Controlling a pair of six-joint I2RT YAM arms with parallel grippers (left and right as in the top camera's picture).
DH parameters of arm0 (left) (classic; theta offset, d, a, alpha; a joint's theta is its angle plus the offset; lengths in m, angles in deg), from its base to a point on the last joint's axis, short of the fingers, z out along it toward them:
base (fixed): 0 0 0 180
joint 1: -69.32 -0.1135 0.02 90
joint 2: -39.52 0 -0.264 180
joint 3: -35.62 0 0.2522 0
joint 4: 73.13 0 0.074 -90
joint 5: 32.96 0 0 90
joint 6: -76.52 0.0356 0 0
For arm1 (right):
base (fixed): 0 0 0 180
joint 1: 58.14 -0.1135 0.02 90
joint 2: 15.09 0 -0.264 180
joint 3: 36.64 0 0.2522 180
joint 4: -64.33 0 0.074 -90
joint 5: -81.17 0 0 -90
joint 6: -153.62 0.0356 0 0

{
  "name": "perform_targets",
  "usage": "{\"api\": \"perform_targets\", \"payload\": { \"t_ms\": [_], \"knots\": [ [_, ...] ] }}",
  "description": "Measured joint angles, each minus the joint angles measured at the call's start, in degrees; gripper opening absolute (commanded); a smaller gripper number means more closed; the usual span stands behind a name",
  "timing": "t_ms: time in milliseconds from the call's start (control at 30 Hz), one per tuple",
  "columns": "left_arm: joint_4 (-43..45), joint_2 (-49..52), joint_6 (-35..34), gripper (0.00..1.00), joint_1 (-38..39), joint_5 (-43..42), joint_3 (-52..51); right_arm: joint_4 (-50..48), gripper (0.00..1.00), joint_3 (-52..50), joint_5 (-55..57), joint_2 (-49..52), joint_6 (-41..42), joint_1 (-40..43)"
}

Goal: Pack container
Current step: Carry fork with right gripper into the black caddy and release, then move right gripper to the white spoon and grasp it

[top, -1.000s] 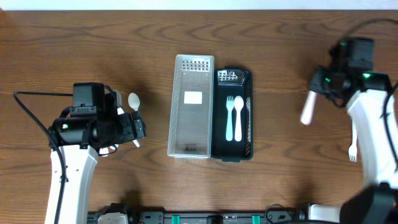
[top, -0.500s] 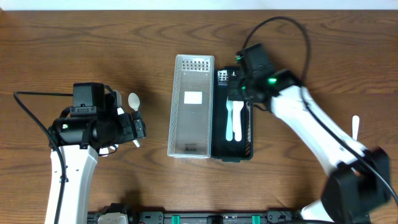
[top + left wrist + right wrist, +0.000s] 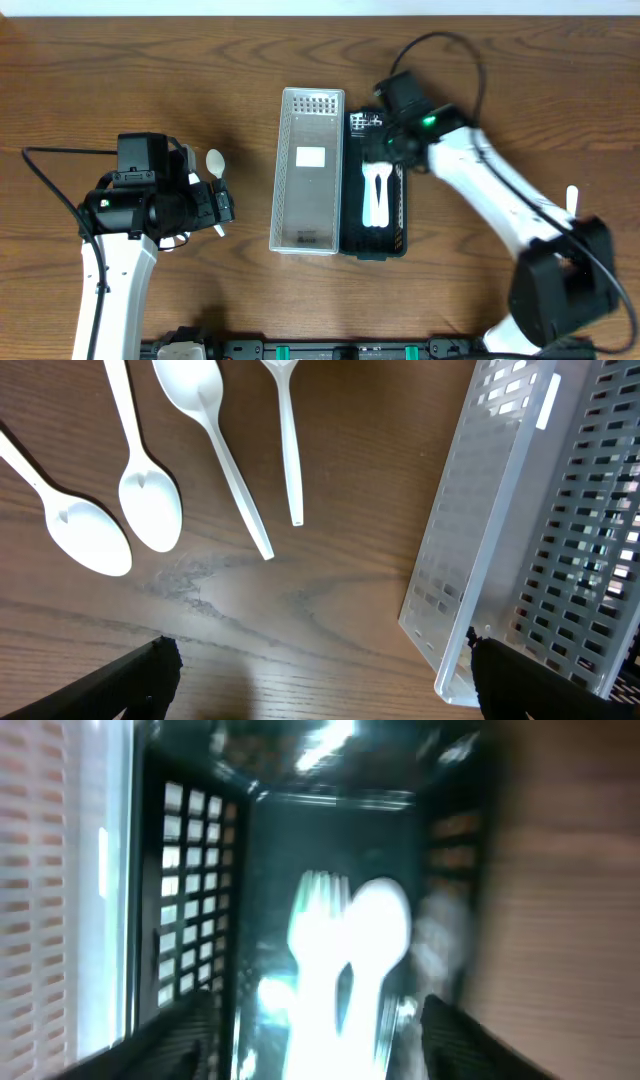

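The right gripper (image 3: 386,150) hangs over the far end of the black container (image 3: 400,215). In the blurred right wrist view its two fingers (image 3: 180,1030) sit wide apart with nothing caught between them, so it is released. Directly beneath it, inside the black container (image 3: 190,900), a pale fork (image 3: 318,935) and a pale spoon (image 3: 378,925) lie side by side, touching or nearly so, their heads pointing away from the gripper. The blur hides anything finer. The white container (image 3: 308,170) stands just beside that gripper, against the black one's long wall.

The left gripper (image 3: 218,207) is fairly close beside the white container, well above the table (image 3: 120,70). Its fingers (image 3: 140,680) are spread wide and empty — also released. Ahead of it lie loose white utensils (image 3: 150,510): three spoons and one thinner piece whose head is cut off at the frame edge. The corner of the white container (image 3: 540,540) lies just off to its side, beyond the other fingertip.
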Motion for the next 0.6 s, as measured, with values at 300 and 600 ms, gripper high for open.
{"api": "perform_targets", "payload": {
  "t_ms": [300,600],
  "knots": [
    [0.02,0.0,0.0,0.95,0.0,0.0,0.0,15.69,0.94,5.92,2.6,-19.63,-1.36,28.76],
    [0.04,0.0,0.0,0.95,0.0,0.04,0.0,19.65,0.99,0.83,3.8,-17.42,-13.79,52.59]
  ]
}}
